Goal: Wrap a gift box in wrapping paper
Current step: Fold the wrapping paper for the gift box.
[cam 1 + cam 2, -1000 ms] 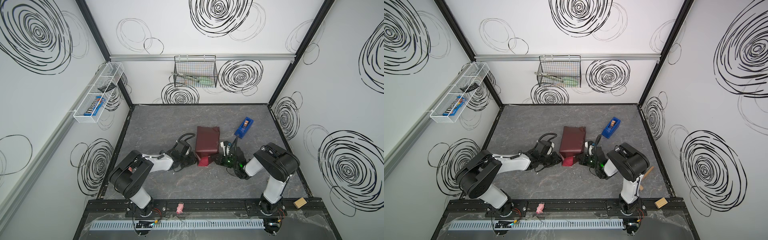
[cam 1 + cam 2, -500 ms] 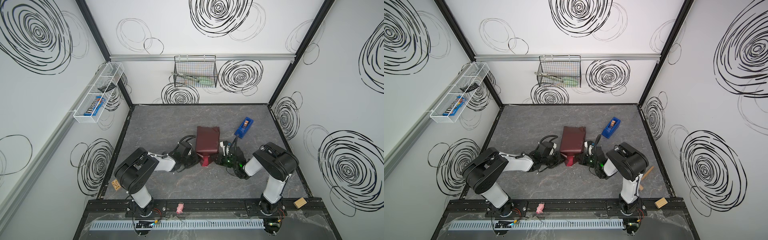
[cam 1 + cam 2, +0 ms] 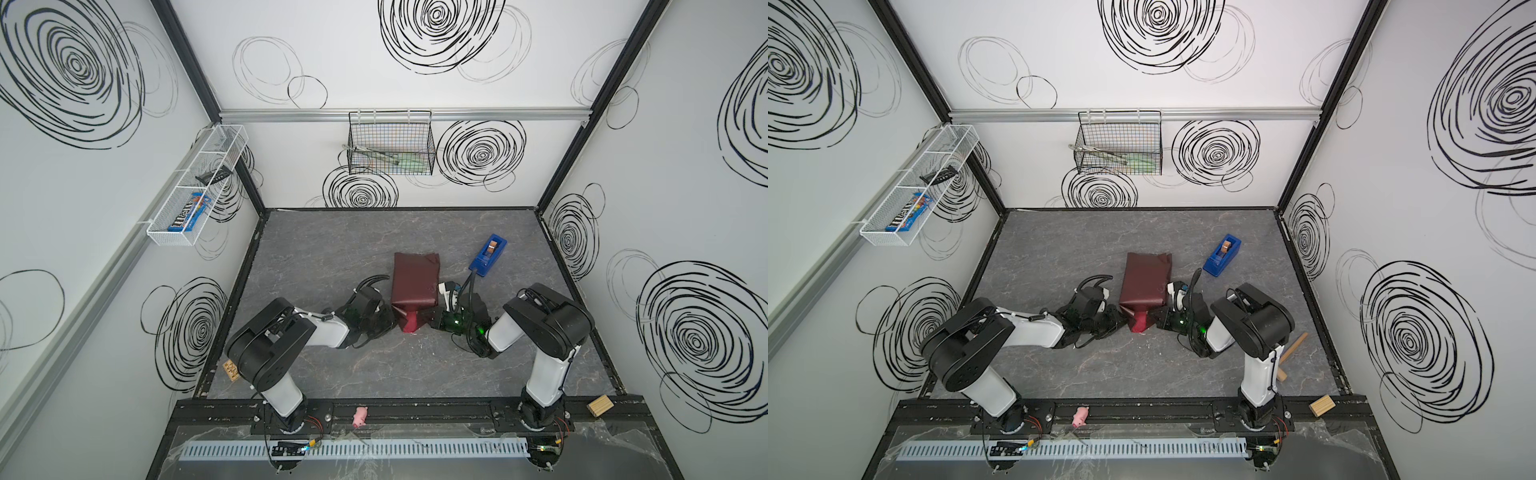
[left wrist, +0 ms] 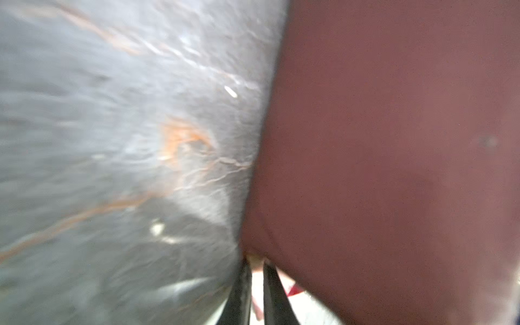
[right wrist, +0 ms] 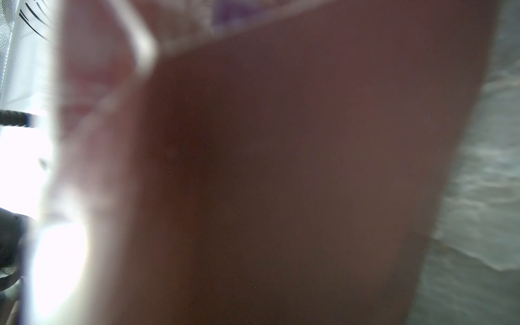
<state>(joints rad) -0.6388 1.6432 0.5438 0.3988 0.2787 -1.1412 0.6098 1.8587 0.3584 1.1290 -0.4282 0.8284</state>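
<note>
Now, wrapping paper (image 3: 415,278): maroon, folded boxlike, centre.
Left gripper (image 4: 254,267): jaws nearly together at paper's edge; grip unclear.
Right gripper (image 3: 433,316): clenched at paper's near right.

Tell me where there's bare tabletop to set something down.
Bare table lies between the back wall and the wrapping paper, and again in front of it, between the left arm and right arm. Crowded: both arms flank the paper closely, and the tape dispenser sits off its far right corner.

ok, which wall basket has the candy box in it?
The white mesh basket on the left wall: a blue candy box lies in its near compartment. The black wire basket on the back wall holds tongs instead.
</note>
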